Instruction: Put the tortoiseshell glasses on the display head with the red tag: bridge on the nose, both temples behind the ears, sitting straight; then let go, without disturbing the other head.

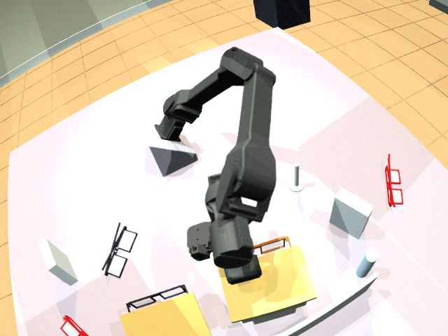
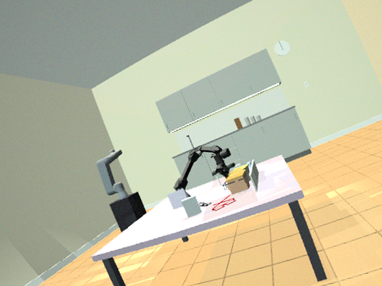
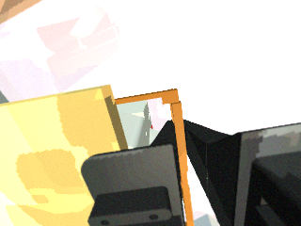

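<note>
The tortoiseshell glasses (image 1: 288,241) (image 3: 182,155), orange-brown here, are at the front edge of the right yellow-topped head (image 1: 271,289) (image 3: 42,137). In the wrist view one temple runs from the frame corner to the head's side. My gripper (image 3: 174,124) is shut on the front frame of the glasses; in the top view the arm hides the fingertips. The other yellow-topped head (image 1: 162,316) stands to the left, with dark glasses (image 1: 157,297) across its front. The nose, the far temple and any red tag are hidden.
Black glasses (image 1: 115,249) and red glasses (image 1: 389,187) (image 2: 224,203) lie on the table. Pale blocks (image 1: 350,213) (image 1: 57,262), a dark wedge (image 1: 173,159), a thin post (image 1: 296,175) and a blue cylinder (image 1: 367,264) stand around. A curved panel (image 1: 336,309) stands beside the right head.
</note>
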`<state>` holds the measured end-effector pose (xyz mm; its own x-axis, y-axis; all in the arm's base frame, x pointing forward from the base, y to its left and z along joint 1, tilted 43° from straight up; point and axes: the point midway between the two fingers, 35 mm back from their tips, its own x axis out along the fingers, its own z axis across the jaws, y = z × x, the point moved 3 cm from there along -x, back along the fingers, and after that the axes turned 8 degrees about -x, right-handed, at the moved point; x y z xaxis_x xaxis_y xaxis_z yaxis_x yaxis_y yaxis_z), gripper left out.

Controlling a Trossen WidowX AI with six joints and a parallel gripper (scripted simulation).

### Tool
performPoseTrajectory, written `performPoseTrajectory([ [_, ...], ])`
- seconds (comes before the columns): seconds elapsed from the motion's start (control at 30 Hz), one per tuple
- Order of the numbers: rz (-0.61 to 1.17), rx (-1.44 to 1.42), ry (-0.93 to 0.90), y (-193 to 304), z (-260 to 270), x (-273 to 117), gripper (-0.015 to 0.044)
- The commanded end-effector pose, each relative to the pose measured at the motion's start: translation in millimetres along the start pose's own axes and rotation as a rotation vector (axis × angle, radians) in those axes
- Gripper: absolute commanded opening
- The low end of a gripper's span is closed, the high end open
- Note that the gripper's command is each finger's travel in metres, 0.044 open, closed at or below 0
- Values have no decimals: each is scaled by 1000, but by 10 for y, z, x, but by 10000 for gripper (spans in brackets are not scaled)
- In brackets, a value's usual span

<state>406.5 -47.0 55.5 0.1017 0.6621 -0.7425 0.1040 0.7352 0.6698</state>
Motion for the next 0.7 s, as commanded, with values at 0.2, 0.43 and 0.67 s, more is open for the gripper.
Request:
performPoseTrajectory([
  [0.2, 5, 3, -1, 8, 2, 7, 0],
  [0.43, 5, 3, -1, 8, 2, 7, 0],
  [0.67, 1, 1, 0, 1, 0, 8, 0],
])
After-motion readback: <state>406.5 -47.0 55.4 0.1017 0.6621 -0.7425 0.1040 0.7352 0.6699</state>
